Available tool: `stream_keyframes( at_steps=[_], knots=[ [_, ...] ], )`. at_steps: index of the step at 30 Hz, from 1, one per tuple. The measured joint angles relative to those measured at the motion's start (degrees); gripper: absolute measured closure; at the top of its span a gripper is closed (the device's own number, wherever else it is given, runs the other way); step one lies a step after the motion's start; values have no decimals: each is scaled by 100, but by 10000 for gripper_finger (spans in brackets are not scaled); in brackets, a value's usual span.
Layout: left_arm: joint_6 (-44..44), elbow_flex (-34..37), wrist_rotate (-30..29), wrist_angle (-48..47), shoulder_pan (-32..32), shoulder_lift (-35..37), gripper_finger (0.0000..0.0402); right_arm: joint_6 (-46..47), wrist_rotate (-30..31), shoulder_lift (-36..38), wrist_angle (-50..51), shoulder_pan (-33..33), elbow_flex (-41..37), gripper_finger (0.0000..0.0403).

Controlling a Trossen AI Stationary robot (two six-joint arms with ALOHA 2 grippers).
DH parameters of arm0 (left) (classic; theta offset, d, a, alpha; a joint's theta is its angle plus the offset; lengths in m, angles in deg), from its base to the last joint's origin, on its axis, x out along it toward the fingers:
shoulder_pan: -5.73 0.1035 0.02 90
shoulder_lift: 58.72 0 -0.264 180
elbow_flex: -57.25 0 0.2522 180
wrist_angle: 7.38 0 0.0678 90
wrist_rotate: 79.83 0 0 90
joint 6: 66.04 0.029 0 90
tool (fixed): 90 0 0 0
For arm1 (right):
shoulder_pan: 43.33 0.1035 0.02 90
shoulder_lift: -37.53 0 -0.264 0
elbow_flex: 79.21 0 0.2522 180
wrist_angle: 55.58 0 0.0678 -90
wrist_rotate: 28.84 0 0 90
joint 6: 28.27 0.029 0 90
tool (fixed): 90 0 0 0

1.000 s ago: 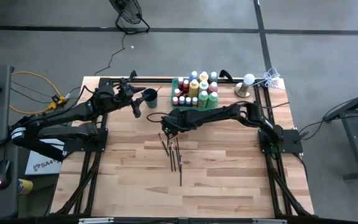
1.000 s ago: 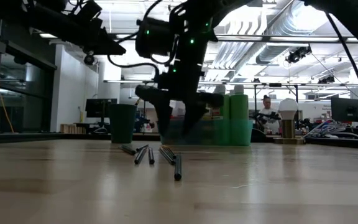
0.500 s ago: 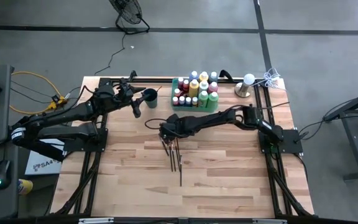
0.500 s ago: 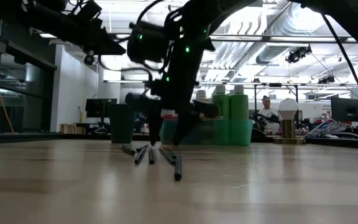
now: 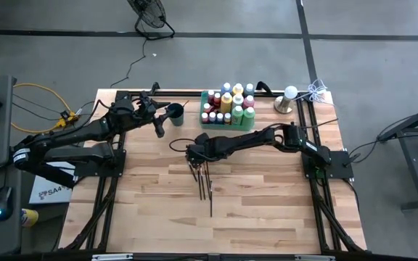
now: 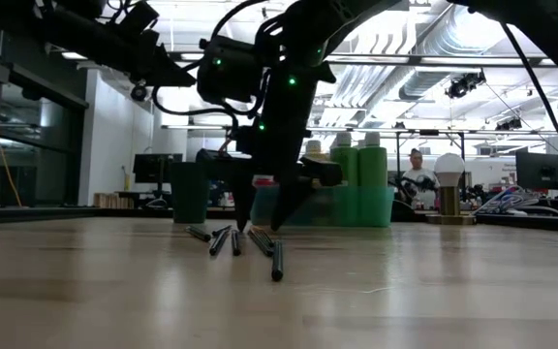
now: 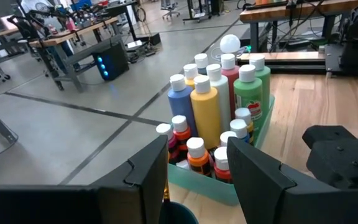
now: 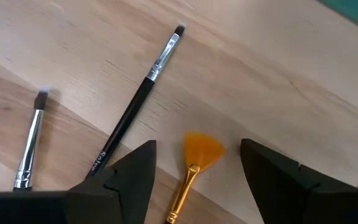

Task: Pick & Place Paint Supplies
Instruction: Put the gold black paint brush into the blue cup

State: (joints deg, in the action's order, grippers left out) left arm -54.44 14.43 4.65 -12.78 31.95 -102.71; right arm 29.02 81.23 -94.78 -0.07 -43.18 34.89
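The right gripper (image 8: 194, 180), jaws wide and empty, hangs low over thin dark-handled paintbrushes (image 5: 203, 180) on the wooden table (image 5: 267, 203), straddling an orange fan brush (image 8: 194, 163). Closing off-centre could nudge it aside or catch the black-handled brush (image 8: 132, 106) alongside. The left gripper (image 7: 194, 171), jaws partly apart and empty, waits by the paint bottles (image 7: 213, 106).

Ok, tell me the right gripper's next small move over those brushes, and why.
Probably close. The right gripper stands low over the wooden table with its dark fingers open on either side of the gold-handled fan brush with orange bristles; the black-handled round brush lies just outside them.
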Motion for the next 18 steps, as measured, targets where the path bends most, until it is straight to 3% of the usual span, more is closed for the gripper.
stream_keyframes(
  at_steps=[18],
  knots=[
    [7, 0, -4, -52, 0, 0, 240, -164, -203, -11, 47, 10, -2, 326]
  ],
)
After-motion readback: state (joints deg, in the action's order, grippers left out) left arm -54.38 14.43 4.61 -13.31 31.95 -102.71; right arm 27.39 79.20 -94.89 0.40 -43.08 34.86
